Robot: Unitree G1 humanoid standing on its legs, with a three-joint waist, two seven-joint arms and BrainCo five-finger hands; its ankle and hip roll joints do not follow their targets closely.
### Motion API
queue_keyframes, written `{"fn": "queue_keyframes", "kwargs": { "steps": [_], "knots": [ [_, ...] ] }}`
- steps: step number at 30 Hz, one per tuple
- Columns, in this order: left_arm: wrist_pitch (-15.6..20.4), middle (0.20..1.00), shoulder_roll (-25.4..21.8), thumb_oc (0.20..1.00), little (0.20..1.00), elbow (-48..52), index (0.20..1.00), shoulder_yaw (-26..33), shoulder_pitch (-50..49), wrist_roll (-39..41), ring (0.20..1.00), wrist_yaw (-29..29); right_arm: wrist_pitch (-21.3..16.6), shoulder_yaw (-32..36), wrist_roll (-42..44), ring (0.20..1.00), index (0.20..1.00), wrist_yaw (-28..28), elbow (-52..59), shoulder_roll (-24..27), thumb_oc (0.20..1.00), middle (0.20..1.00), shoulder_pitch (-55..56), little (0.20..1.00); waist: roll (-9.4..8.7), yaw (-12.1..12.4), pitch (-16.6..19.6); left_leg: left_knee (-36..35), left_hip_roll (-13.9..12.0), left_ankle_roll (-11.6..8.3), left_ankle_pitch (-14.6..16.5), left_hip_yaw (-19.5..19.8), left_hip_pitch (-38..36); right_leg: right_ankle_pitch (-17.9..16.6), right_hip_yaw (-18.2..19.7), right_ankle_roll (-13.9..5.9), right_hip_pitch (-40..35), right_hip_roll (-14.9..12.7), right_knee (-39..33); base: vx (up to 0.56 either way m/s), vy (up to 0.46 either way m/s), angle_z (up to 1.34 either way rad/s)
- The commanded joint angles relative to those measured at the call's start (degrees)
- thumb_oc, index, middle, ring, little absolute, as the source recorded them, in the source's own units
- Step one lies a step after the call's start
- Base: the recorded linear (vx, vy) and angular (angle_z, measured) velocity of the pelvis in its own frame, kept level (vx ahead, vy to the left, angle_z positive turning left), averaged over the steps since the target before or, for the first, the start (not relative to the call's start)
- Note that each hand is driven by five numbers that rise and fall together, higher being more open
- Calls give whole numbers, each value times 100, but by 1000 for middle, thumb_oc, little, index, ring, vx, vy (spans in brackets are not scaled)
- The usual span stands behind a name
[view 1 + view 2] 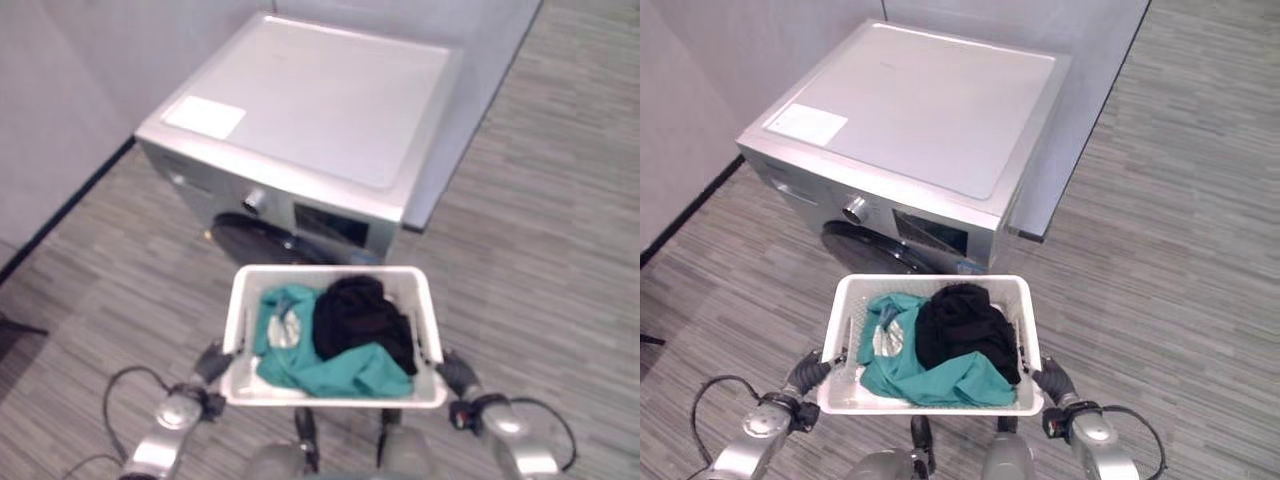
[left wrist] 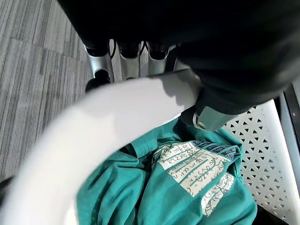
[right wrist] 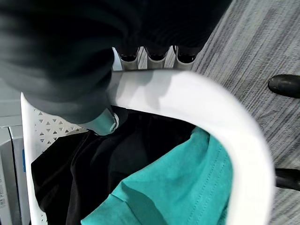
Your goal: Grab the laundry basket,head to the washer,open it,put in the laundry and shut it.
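The washer (image 1: 902, 150) stands closed just ahead on the floor. The white laundry basket (image 1: 931, 403), probably stiff and light, is carried in front of it. The left hand (image 1: 806, 376) and right hand (image 1: 1053, 380) curl around its side rims. Soft teal shirt (image 1: 940, 380) and black garment (image 1: 962, 322) inside.

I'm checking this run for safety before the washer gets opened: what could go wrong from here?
Both hands are taken: the left robot hand and right robot hand each grip the white laundry basket's rim, so opening the washer door means setting the basket down first.

The black garment lies below the rim beside the teal shirt; a tilt could spill it.

The basket hangs close to the washer; stepping forward might bump it.
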State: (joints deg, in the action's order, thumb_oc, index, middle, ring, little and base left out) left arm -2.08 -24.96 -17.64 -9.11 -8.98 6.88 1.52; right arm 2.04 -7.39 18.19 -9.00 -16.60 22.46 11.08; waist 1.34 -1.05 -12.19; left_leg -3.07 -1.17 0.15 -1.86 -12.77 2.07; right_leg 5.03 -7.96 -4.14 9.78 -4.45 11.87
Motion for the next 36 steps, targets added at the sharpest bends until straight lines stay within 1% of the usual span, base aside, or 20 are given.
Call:
{"fn": "queue_keyframes", "kwargs": {
  "steps": [1, 5, 7, 10, 11, 13, 15, 19, 20, 21, 22, 23, 24, 25, 27, 28, 29, 30, 31, 36],
  "knots": [
    [476, 200, -57, 200, 200, 210, 200, 382, 575, 801, 200, -9, -500, 268, 723, 200, 200, -145, 320, 27, 200, 200, 100, 200, -186, -60, 216, 1254, 283, 182, 761, 412, 561, 137, 700, 188, -378, 525, -251, -21, 28, 73],
    [529, 200, 124, 200, 200, 232, 200, 271, 813, 880, 200, -118, -510, 187, 729, 200, 200, -88, 242, 157, 200, 200, -31, 200, -194, -48, -62, 2497, 79, -134, 684, 449, 1229, 211, 584, 353, -504, 359, -238, -69, 58, 57],
    [531, 200, 158, 200, 200, 211, 200, 245, 890, 946, 200, -152, -490, 255, 716, 200, 200, -23, 238, 219, 200, 200, -65, 200, -194, -34, -30, 2451, -355, -176, 524, 528, 1366, 265, 529, 295, -618, 213, -343, 41, 152, 30],
    [537, 200, 110, 200, 200, 268, 200, 196, 779, 1012, 200, -188, -539, 253, 821, 200, 200, -31, 244, 248, 200, 200, -40, 200, -139, 48, 127, 1530, -798, -304, 35, 1287, 1178, 317, 633, 174, -776, 113, -471, 240, 319, 13],
    [528, 200, 86, 200, 200, 296, 200, 193, 715, 1039, 200, -225, -550, 252, 828, 200, 200, -8, 253, 342, 200, 200, -116, 200, -98, 120, 174, 1097, -1190, -452, -358, 2012, 1184, 471, 860, 106, -861, 19, -362, 250, 366, -14],
    [523, 200, 68, 200, 200, 333, 200, 185, 619, 1064, 200, -193, -554, 255, 898, 200, 200, -42, 283, 390, 200, 200, -141, 200, -31, 136, 276, 734, -1446, -511, -546, 2568, 1106, 604, 1118, 55, -902, 10, -269, 268, 380, -29],
    [524, 200, 80, 200, 200, 310, 200, 162, 547, 1031, 200, -175, -583, 264, 924, 200, 200, -29, 294, 399, 200, 200, -149, 200, 17, 123, 305, 608, -1602, -567, -656, 2715, 1054, 710, 1210, 21, -952, -39, -149, 252, 412, -63],
    [519, 200, 77, 200, 200, 262, 200, 30, 621, 948, 200, -131, -548, 316, 921, 200, 200, 65, 388, 281, 200, 200, -155, 200, 138, 67, 437, 625, -1840, -763, -534, 2342, 980, 790, 1342, -289, -1200, -598, -75, 303, 610, -30],
    [530, 200, 65, 200, 200, 268, 200, -90, 777, 953, 200, -114, -557, 441, 893, 200, 200, 151, 407, 155, 200, 200, -148, 200, 183, 43, 497, 851, -1518, -832, -277, 2204, 1091, 248, 1279, -532, -1242, -1114, -164, 264, 590, -12],
    [532, 200, 62, 200, 200, 263, 200, -96, 784, 954, 200, -115, -555, 446, 891, 200, 200, 152, 409, 149, 200, 200, -147, 200, 151, 49, 511, 918, -1468, -808, -239, 2193, 1131, 225, 1280, -558, -1249, -1165, -210, 248, 757, -9],
    [569, 200, -74, 200, 200, 405, 200, -78, 838, 886, 200, -124, -531, 473, 763, 200, 200, 213, 272, 58, 200, 200, -288, 200, 132, 36, 477, 1230, -1232, -761, 66, 1847, 1120, -704, 1127, -564, -1029, -1616, -167, 84, 355, 14],
    [567, 200, -81, 200, 200, 407, 200, -76, 842, 886, 200, -123, -532, 473, 760, 200, 200, 214, 267, 50, 200, 200, -297, 200, 107, 67, 481, 1267, -1215, -744, 93, 1806, 1131, -728, 1164, -579, -1017, -1641, -197, 78, 507, 6],
    [594, 200, -228, 200, 200, 568, 200, -7, 830, 823, 200, -139, -549, 452, 712, 200, 200, 264, 201, 6, 200, 200, -399, 200, 134, 146, 440, 1272, -1204, -679, 221, 1500, 1034, -988, 799, -479, -819, -1822, -163, 5, 490, -31],
    [622, 200, -482, 200, 200, 946, 200, 220, 731, 703, 200, -116, -566, 342, 573, 200, 200, 251, 85, -24, 200, 200, -458, 200, 201, 264, 414, 1149, -1154, -554, 360, 1009, 819, -1141, -136, -442, -556, -1966, -94, 22, 666, -88],
    [637, 200, -667, 200, 200, 1296, 200, 444, 621, 567, 200, -96, -512, 311, 556, 200, 200, 221, 143, -77, 200, 200, -384, 200, 211, 187, 428, 969, -915, -382, 364, 815, 669, -695, -278, -360, -432, -1447, -30, 47, 476, -184],
    [632, 200, -669, 200, 200, 1306, 200, 452, 613, 566, 200, -94, -510, 308, 556, 200, 200, 222, 147, -78, 200, 200, -383, 200, 208, 188, 434, 955, -914, -380, 342, 810, 674, -709, -272, -354, -418, -1446, -34, 34, 368, -118],
    [651, 200, -723, 200, 200, 1353, 200, 615, 531, 522, 200, -58, -536, 248, 550, 200, 200, 140, 147, -45, 200, 200, -367, 200, 236, 243, 404, 820, -712, -260, 385, 618, 528, -224, -537, -295, -400, -959, 61, -3, 234, 6],
    [648, 200, -723, 200, 200, 1358, 200, 622, 528, 521, 200, -56, -538, 245, 550, 200, 200, 140, 144, -46, 200, 200, -372, 200, 236, 238, 409, 797, -712, -259, 353, 619, 535, -247, -542, -288, -394, -956, 41, 62, 383, 1],
    [602, 200, -688, 200, 200, 1393, 200, 719, 427, 517, 200, -8, -509, 154, 583, 200, 200, 36, 114, -90, 200, 200, -368, 200, 208, 253, 412, 700, -543, -172, 386, 513, 371, 126, -732, -151, -468, -499, 49, 43, 146, -37],
    [552, 200, -406, 200, 200, 1180, 200, 638, 361, 527, 200, 55, -405, -38, 707, 200, 200, -187, 214, -117, 200, 200, -174, 200, 62, 162, 364, 417, -199, -58, 487, 341, -64, 55, -471, 34, -344, 257, -481, 119, 99, -47]
  ]
}}
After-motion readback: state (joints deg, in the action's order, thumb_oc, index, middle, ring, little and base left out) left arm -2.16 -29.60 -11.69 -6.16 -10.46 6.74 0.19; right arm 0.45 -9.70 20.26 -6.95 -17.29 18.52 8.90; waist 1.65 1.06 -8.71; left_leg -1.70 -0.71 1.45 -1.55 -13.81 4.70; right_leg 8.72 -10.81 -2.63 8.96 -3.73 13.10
